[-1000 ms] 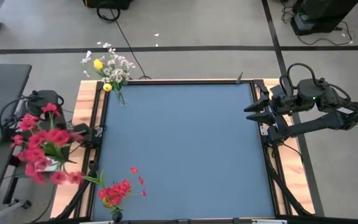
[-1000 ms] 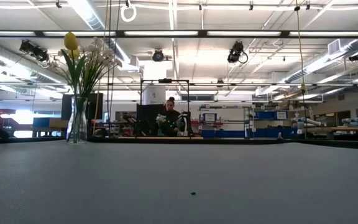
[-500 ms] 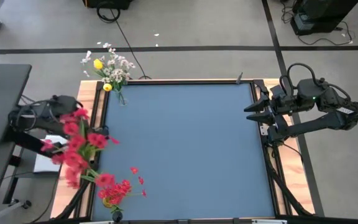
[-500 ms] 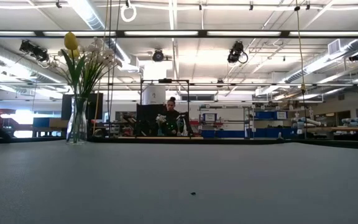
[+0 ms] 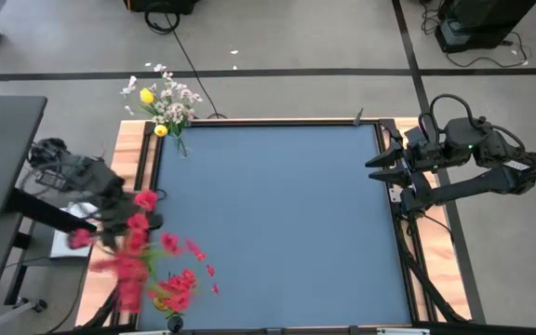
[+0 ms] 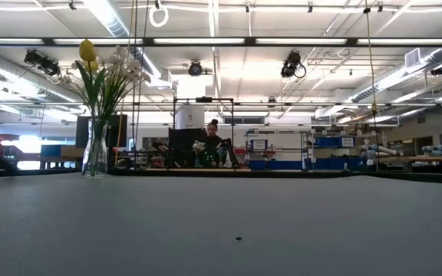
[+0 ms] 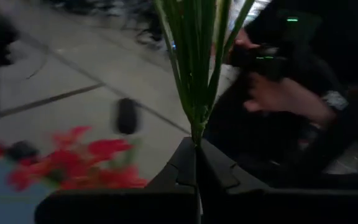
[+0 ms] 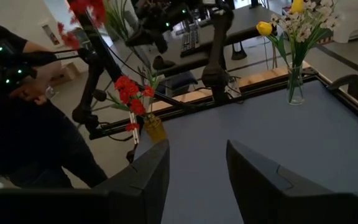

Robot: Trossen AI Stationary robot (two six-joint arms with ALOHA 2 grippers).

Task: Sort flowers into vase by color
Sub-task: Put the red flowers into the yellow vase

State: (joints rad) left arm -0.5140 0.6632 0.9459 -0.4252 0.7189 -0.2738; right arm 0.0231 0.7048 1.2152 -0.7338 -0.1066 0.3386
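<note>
My left gripper (image 7: 196,163) is shut on a bunch of red flowers (image 5: 136,244) over the table's left edge, beside the near-left vase. That yellowish vase (image 8: 154,127) stands at the near-left corner and holds red blossoms (image 5: 173,290). A glass vase (image 6: 95,147) at the far-left corner holds a yellow bud (image 6: 87,50) and white sprays (image 5: 170,100). My right gripper (image 8: 194,174) waits open over the table's right edge (image 5: 380,164), touching nothing. My left gripper pinches the bunch's green stems (image 7: 196,121) between its two shut fingers, at the stems' cut ends. The stems run straight on from the fingertips, along the fingers. The bunch is lifted clear, and its red blossoms (image 5: 130,265) reach toward the table's near edge.
A person stands beyond the table's near edge, with a hand (image 7: 278,93) close to my left arm; the sleeve (image 8: 17,93) also shows in the right wrist view. The blue mat (image 5: 277,223) is bare across its middle and right. Wooden rails (image 5: 128,149) frame the table.
My left gripper has swung the red bunch from beyond the table's left side toward the table and its near edge, ending close to the red-flower vase. The blossoms now point toward the near edge. The bunch shows blurred from the motion.
</note>
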